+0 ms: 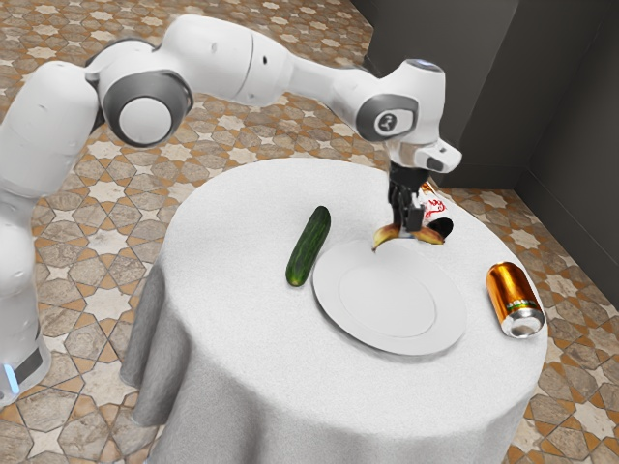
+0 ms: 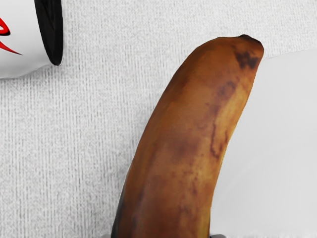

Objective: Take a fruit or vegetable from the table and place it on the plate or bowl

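A brown, overripe banana [image 1: 386,236] lies at the far rim of the white plate [image 1: 389,295], on the round white-clothed table. My gripper [image 1: 407,224] is down over the banana's middle, with a finger on each side touching it, so it is shut on the banana. In the wrist view the banana [image 2: 193,148] runs up from just under my hand, its dark tip at the plate's edge [image 2: 287,148]. A green cucumber [image 1: 309,246] lies on the cloth at the exterior view's left of the plate.
A white mug with red markings [image 1: 436,207] lies on its side just behind the gripper, and its black mouth [image 2: 49,29] is close to the banana. An orange can [image 1: 514,300] lies at the plate's right, near the table's edge.
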### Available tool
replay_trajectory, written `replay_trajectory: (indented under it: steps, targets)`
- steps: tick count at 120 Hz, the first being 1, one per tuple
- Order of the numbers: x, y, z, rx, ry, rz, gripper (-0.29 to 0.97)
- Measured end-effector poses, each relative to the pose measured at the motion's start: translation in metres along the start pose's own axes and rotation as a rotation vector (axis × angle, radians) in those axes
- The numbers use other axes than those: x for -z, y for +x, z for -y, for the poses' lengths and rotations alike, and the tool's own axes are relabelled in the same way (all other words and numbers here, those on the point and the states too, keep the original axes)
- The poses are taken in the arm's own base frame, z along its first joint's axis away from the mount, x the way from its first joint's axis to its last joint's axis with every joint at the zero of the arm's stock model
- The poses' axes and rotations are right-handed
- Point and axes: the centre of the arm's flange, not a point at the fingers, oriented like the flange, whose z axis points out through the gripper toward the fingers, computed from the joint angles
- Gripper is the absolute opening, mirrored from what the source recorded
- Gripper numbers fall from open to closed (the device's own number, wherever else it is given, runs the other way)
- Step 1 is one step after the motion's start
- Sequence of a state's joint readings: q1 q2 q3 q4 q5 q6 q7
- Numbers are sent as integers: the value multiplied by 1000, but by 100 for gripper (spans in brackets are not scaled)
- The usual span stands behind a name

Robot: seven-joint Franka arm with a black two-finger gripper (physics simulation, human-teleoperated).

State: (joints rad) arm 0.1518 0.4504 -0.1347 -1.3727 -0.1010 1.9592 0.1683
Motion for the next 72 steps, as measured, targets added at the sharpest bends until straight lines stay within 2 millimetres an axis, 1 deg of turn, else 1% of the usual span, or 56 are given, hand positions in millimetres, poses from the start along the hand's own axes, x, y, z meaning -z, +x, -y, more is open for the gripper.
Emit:
replay_trajectory:
  steps: [7, 12, 19, 34, 46, 57, 61, 64, 66, 69, 72]
  targets:
    - [-8, 2, -23, -50, 4, 13, 17]
    - [-12, 3, -32, -73, 10, 21, 17]
    - [-18, 3, -36, -88, 18, 30, 17]
    - [-24, 3, -37, -102, 29, 39, 18]
    - [-24, 3, -40, -113, 30, 41, 42]
    - [-23, 3, -41, -117, 32, 40, 54]
    - [-16, 5, -41, -115, 36, 28, 57]
    - [-1, 8, -40, -115, 45, 3, 59]
    - [15, 11, -40, -116, 56, -24, 60]
    - [47, 15, -40, -118, 74, -68, 61]
    - [84, 17, -40, -117, 91, -117, 62]
